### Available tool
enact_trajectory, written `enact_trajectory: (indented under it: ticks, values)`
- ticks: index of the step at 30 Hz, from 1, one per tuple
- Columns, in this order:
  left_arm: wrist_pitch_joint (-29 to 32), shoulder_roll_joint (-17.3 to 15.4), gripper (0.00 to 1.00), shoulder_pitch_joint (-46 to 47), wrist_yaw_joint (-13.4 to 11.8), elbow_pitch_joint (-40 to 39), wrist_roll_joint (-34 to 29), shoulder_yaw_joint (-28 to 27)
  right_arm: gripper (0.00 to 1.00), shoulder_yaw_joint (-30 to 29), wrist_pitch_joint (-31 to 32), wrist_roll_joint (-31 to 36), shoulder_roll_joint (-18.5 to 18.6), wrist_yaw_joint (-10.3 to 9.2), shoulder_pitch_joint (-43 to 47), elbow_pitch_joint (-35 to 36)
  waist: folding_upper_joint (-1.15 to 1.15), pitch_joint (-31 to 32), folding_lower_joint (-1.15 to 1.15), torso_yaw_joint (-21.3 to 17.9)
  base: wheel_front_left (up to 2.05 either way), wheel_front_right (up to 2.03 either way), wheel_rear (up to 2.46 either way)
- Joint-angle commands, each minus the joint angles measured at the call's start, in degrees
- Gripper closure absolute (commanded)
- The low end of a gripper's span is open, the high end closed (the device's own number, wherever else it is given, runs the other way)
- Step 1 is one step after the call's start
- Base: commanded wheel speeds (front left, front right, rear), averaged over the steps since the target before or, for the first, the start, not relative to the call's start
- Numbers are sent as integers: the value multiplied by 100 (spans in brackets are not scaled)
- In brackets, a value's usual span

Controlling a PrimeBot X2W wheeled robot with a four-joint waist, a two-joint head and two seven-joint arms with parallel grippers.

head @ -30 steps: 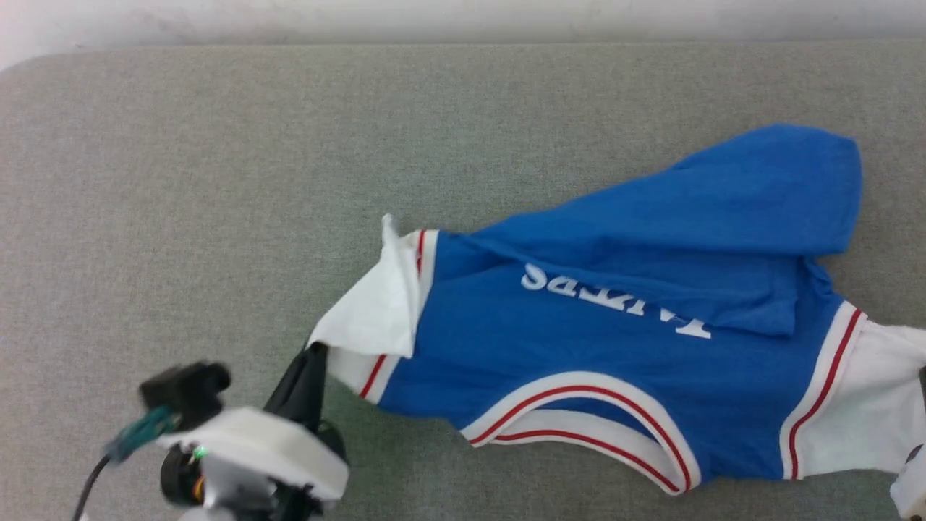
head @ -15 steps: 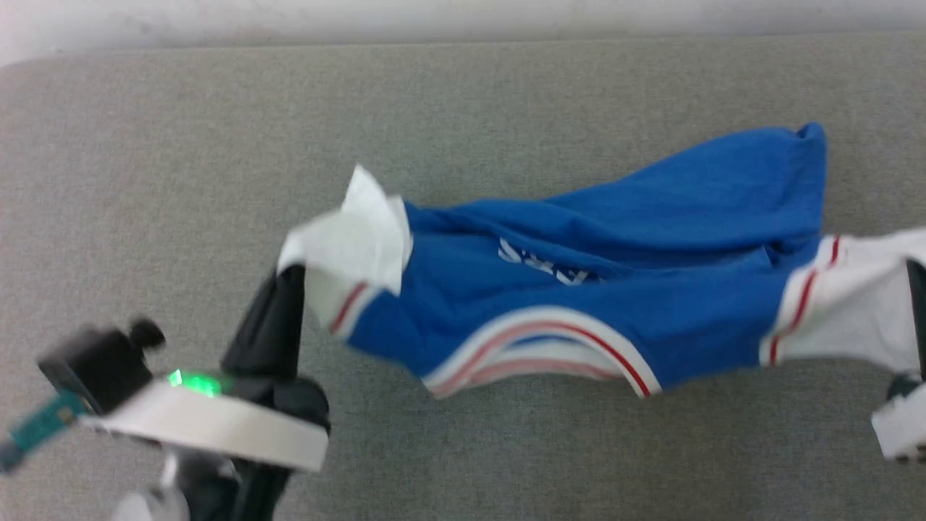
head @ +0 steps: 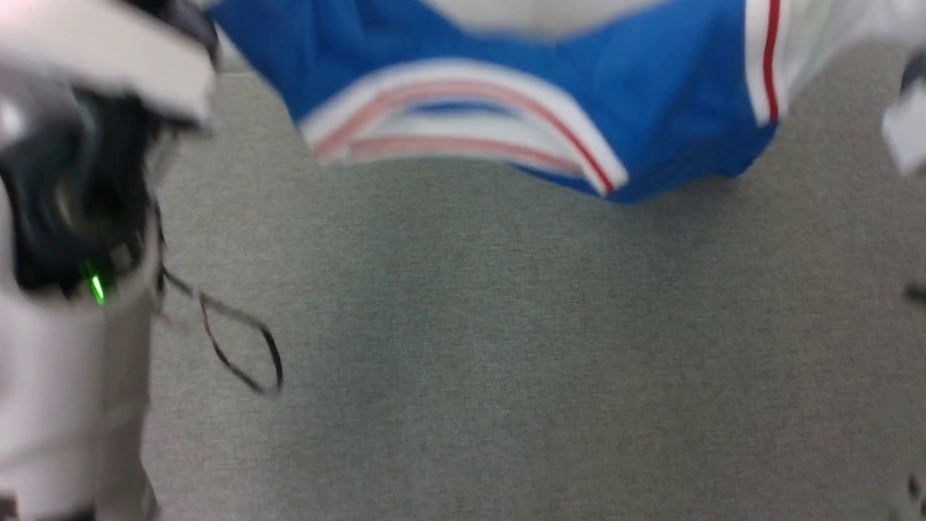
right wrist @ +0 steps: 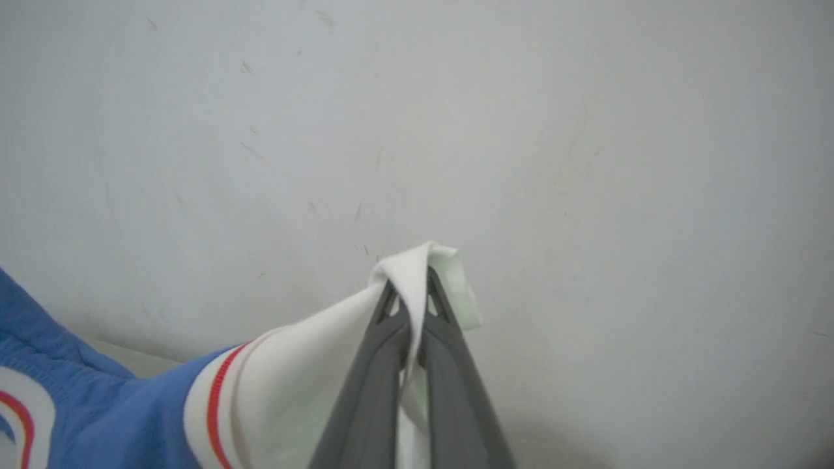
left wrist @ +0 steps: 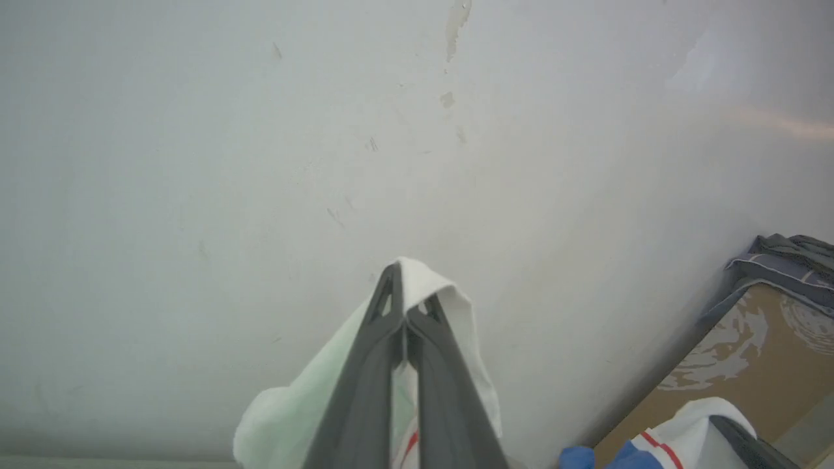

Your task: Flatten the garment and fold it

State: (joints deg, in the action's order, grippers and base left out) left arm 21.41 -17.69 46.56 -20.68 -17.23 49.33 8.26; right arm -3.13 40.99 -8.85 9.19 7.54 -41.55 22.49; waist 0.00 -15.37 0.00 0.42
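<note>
Blue garment (head: 651, 108) gripped by left claw (left wrist: 406, 311), right claw (right wrist: 412, 301)

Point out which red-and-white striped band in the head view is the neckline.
The curved band low on the blue garment; the straight band, at upper right, runs beside the white sleeve.
</note>
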Motion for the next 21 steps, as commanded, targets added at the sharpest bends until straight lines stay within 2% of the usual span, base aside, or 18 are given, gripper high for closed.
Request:
enact_trajectory:
  ticks: [1, 3, 5, 12, 16, 21]
  values:
    - [51, -24, 100, 211, -43, 175, -10, -9, 100, 36, 36, -58, 7, -5, -224, -168, 0, -51, 0, -43, 0, 0, 0]
    - [207, -109, 100, 772, -84, 693, -134, 79, 100, 90, 133, -101, 3, -5, -852, -680, 0, -113, 0, -73, 0, 0, 0]
    - [292, -167, 100, 1276, -127, 1188, -267, 141, 100, 287, 121, -15, 153, -5, -1440, -1142, 0, -188, 0, -95, 0, 0, 0]
    - [189, -243, 100, 2661, -330, 2507, -532, 26, 100, 428, -69, 238, -6, -5, -3057, -2670, 0, -551, 0, -205, 0, 0, 0]
    - [9, -428, 100, 3338, -287, 3033, -847, 111, 100, 520, -329, 516, 62, -5, -3812, -3373, 0, -857, 0, -224, 0, 0, 0]
    - [-198, -486, 100, 3959, -121, 3506, -974, 155, 100, 580, -719, 794, 192, -5, -4561, -4053, 0, -1287, 0, -182, 0, 0, 0]
